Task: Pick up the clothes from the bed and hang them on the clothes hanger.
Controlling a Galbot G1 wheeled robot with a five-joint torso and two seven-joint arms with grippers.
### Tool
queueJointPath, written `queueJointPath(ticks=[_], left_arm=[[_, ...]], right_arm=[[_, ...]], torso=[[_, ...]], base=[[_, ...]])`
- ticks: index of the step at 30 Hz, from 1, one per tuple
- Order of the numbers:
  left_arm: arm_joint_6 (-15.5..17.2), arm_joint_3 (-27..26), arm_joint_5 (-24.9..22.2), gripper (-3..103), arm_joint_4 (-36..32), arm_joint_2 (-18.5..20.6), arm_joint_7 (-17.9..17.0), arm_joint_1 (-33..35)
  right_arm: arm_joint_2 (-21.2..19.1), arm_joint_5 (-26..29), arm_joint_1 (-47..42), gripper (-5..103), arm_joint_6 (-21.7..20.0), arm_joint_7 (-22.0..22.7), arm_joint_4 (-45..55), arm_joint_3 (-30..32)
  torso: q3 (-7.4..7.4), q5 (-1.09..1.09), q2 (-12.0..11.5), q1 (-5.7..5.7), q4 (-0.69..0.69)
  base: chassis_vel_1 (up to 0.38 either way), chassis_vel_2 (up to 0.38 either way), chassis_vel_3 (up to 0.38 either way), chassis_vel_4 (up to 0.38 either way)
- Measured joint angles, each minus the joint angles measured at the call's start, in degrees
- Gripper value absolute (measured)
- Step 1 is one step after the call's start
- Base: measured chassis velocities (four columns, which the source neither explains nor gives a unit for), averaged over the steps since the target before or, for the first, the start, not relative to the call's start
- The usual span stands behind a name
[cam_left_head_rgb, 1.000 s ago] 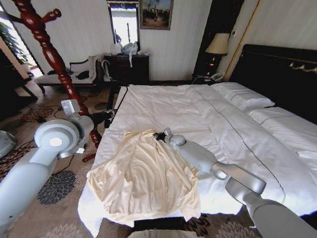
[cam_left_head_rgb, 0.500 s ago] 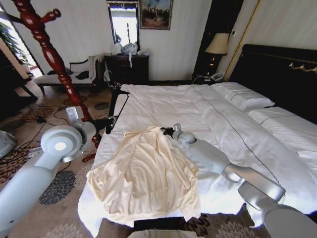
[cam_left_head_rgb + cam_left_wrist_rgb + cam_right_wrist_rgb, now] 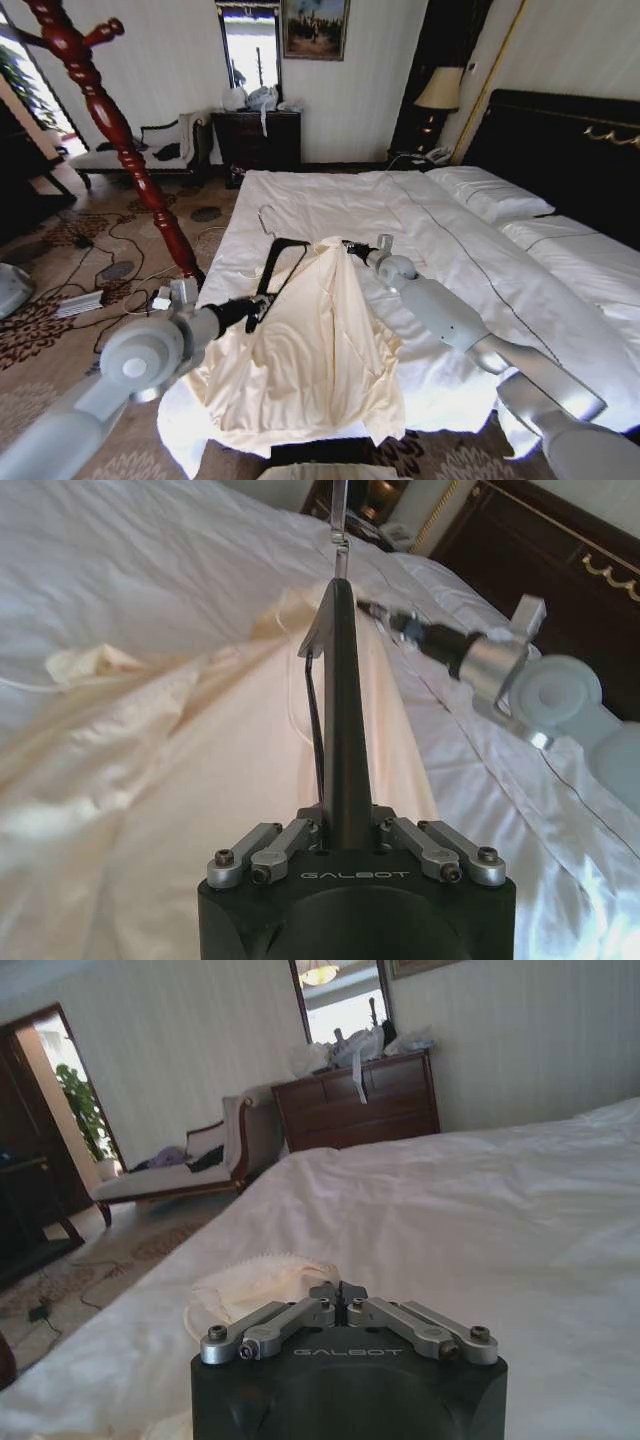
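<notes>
Keep your right gripper fingers clamped, seemingly on the clothes collar; left gripper, clamped on the clothes hanger, threads it in.

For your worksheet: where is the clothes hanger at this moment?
In the head view, the clothes hanger is held up by the left tool, just left of the lifted clothes over the bed.

The bed, under its white duvet, bears two pillows and the wrinkled cream clothes.
</notes>
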Motion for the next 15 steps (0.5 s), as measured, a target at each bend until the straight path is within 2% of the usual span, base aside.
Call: queueJointPath(ticks=[3, 15], left_arm=[[0.4, 2.9, 2.2, 20, 1.3, -3.6, 2.0, 1.0], [0.3, 7.5, 2.0, 20, 4.9, -10.7, 6.2, -1.2]], right_arm=[[-1.5, 2.7, -1.0, 1, 1.4, -0.5, 5.0, 0.9], [-3.4, 6.4, -2.8, 1, 6.4, -2.6, 13.6, 0.8]], torso=[[0.00, -0.02, 0.0, 0.00, 0.01], [0.00, -0.01, 0.0, 0.00, 0.01]], base=[[0.000, 0.000, 0.000, 0.000], [0.000, 0.000, 0.000, 0.000]])
